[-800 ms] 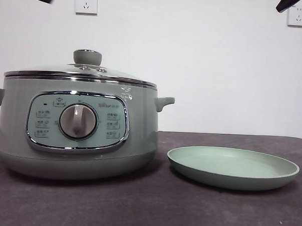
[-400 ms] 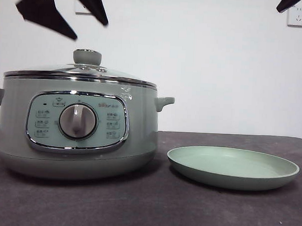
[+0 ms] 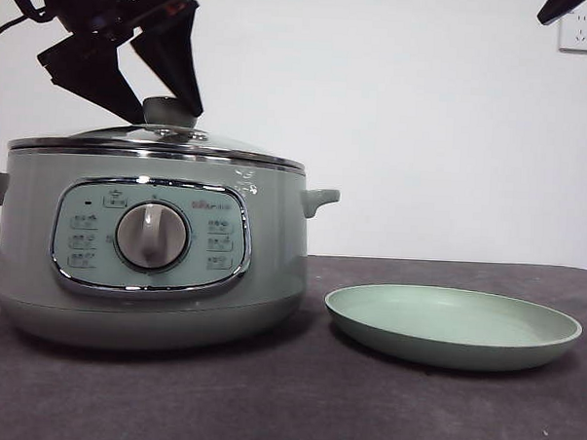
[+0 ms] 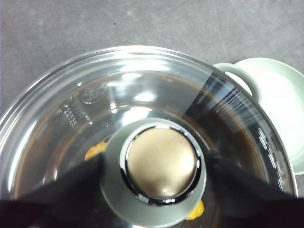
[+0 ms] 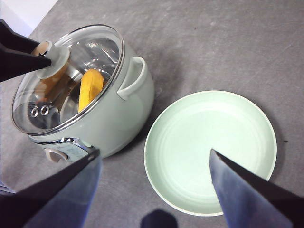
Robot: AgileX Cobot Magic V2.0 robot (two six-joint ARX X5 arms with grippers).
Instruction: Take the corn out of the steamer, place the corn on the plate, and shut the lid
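1. Where the front view looks level across the worktop, the left gripper [image 3: 162, 102] stands directly over the steamer [image 3: 151, 243], its two black jaws spread to either side of the knob of the lid [image 3: 156, 139]. The lid sits closed on the chrome rim. The plate [image 3: 453, 326] lies just beside the steamer, bare, toward the worktop's right edge. Control-panel markings and a small print by the rim are too small to read.

2. As the left wrist view looks straight down, the knob [image 4: 159, 164] sits between the jaws, which are released and flank it at the level of its collar; whether they touch it I cannot tell. Yellow patches of the corn [image 4: 95, 151] show through the glass. Embossed marks on the glass are not legible.

3. Seen from the right wrist view, the right gripper [image 5: 154, 166] hangs released, well above the plate's [image 5: 156, 156] near rim and apart from the steamer [image 5: 121, 116]. The corn [image 5: 91, 88] lies inside the pot under the lid [image 5: 28, 121], its long axis running toward the panel side. Judgement: the left arm is nearer; the lid's removal turns on the jaws closing on the knob. No brand is readable.
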